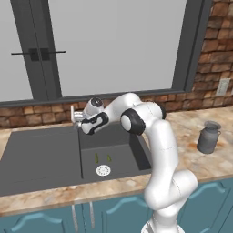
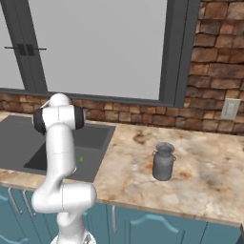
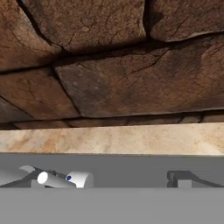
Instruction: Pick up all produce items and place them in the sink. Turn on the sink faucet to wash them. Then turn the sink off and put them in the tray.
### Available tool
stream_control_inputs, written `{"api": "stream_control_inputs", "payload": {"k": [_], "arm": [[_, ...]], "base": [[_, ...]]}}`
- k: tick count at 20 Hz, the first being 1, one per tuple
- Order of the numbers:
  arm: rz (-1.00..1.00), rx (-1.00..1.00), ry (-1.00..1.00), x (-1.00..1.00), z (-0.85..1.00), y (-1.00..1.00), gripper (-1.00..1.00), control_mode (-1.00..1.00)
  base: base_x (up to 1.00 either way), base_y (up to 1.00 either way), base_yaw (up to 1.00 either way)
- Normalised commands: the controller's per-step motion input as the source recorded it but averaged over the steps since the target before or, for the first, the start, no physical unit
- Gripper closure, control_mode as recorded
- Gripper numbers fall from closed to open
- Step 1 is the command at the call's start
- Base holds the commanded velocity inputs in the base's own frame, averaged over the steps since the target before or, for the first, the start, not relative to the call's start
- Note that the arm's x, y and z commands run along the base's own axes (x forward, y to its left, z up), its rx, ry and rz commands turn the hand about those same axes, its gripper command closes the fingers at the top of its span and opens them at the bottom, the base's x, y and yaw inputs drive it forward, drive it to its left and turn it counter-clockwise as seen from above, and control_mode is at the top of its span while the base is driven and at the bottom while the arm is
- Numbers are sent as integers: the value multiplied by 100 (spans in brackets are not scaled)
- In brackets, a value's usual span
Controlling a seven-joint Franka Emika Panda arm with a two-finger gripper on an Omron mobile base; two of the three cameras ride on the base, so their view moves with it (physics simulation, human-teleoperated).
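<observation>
Two slender green produce items (image 1: 96, 158) (image 1: 109, 157) lie in the deep basin of the dark grey sink (image 1: 41, 154), just behind the white round drain (image 1: 103, 170). One green piece (image 2: 81, 159) also shows past the arm in the right base view. My gripper (image 1: 78, 123) reaches to the back rim of the sink, at the slim silver sink faucet (image 1: 73, 113). In the hand view its jaws stand open and wide apart, with the faucet's pale lever (image 3: 65, 179) close to the left fingertip (image 3: 26, 178). The tray is out of view.
A brick wall (image 3: 122, 78) rises directly behind the faucet, under a large window. A grey metal jug (image 1: 208, 138) (image 2: 163, 162) stands on the marbled counter (image 2: 133, 171) right of the sink. A wall outlet (image 1: 223, 86) sits at the far right.
</observation>
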Motion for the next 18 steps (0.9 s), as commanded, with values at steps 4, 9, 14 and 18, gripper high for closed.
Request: {"api": "stream_control_inputs", "payload": {"k": [4, 9, 14, 18], "arm": [[-12, 0, 7, 15, 0, -83, -100, -100], [-9, 0, 5, 6, 0, -89, -100, -100], [-8, 0, 5, 1, 0, -92, -100, -100], [-6, 1, 4, 0, 0, -100, -100, -100]], "base": [[0, 0, 0], [0, 0, 0], [0, 0, 0], [0, 0, 0]]}}
